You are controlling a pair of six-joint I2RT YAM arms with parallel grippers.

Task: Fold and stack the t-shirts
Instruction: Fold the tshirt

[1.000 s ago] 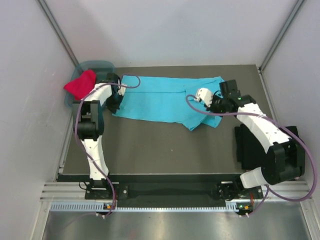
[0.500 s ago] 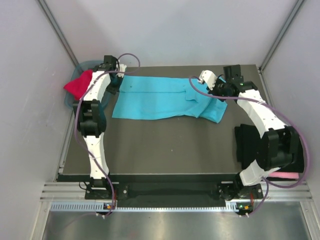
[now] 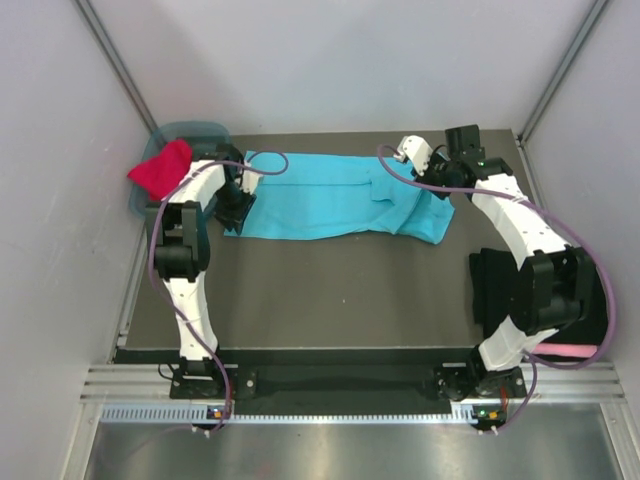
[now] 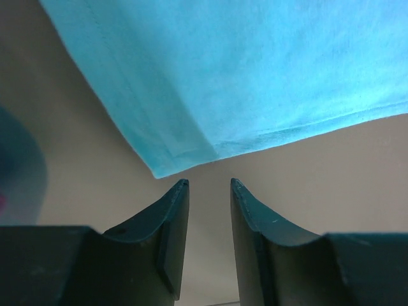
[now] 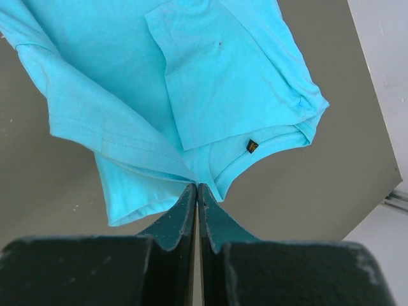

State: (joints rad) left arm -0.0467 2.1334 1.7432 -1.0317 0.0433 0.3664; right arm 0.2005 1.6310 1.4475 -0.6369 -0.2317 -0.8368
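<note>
A turquoise t-shirt (image 3: 330,195) lies spread lengthwise across the far part of the table. My left gripper (image 3: 237,205) is open and empty over the mat, just off the shirt's left corner (image 4: 172,162); in the left wrist view the gripper (image 4: 209,185) has bare table between its fingers. My right gripper (image 3: 437,183) is shut on the shirt's right end. In the right wrist view the gripper (image 5: 196,186) pinches bunched fabric near the collar, which carries a small black label (image 5: 252,146). A sleeve (image 5: 127,185) hangs folded beside it.
A red garment (image 3: 162,168) sits in a blue-grey bin (image 3: 205,130) at the far left corner. A pile of black folded cloth (image 3: 497,290) lies at the right edge, with a pink piece (image 3: 570,352) near it. Grey walls enclose the table.
My left gripper was shut and now stands open off the shirt's corner. My right gripper has carried the right end farther back, and the shirt lies straighter.
</note>
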